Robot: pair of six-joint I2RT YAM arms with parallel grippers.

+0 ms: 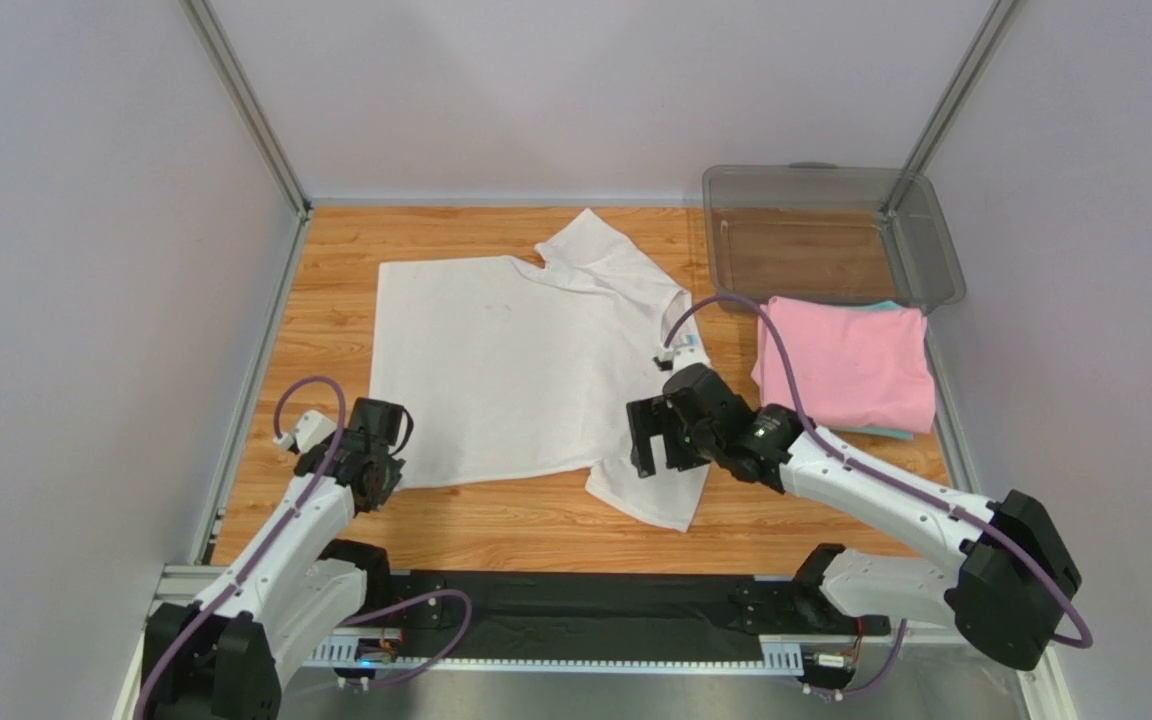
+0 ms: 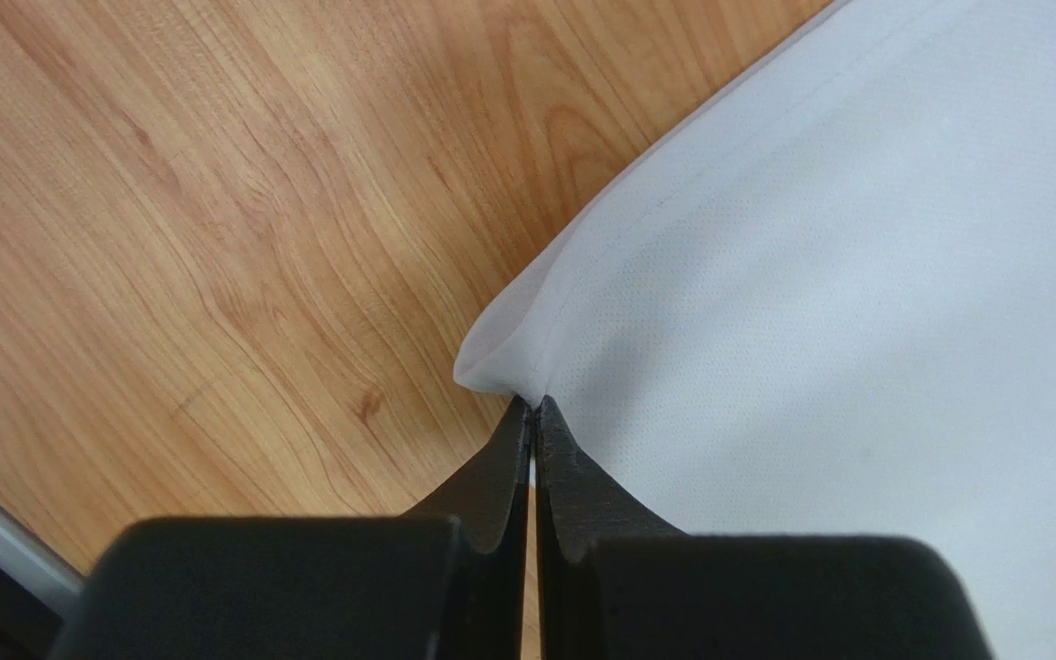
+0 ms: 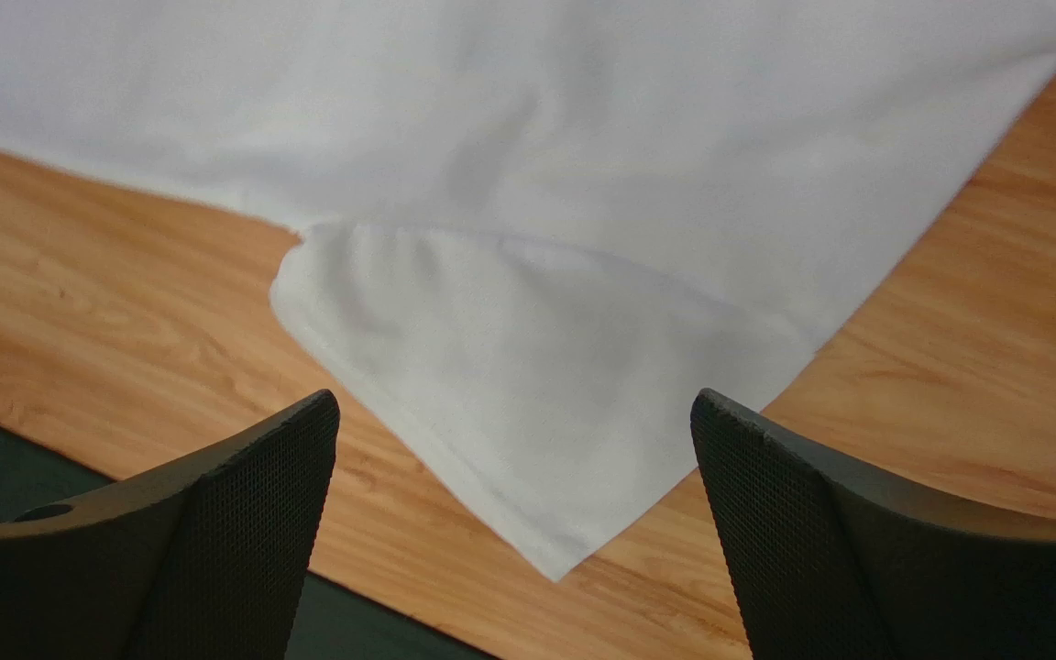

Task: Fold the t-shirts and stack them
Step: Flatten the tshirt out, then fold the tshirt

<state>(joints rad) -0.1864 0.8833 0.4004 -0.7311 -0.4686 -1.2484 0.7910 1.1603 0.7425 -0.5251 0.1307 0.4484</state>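
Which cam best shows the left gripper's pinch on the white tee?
Left wrist: the left gripper has its fingers closed on a white tee corner, close up. Top external shows the gripper at that corner, pinch hidden. Right wrist shows only another part of the tee.

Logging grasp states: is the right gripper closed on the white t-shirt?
No: the right gripper has its fingers spread wide above the white t-shirt, whose corner lies free between them.
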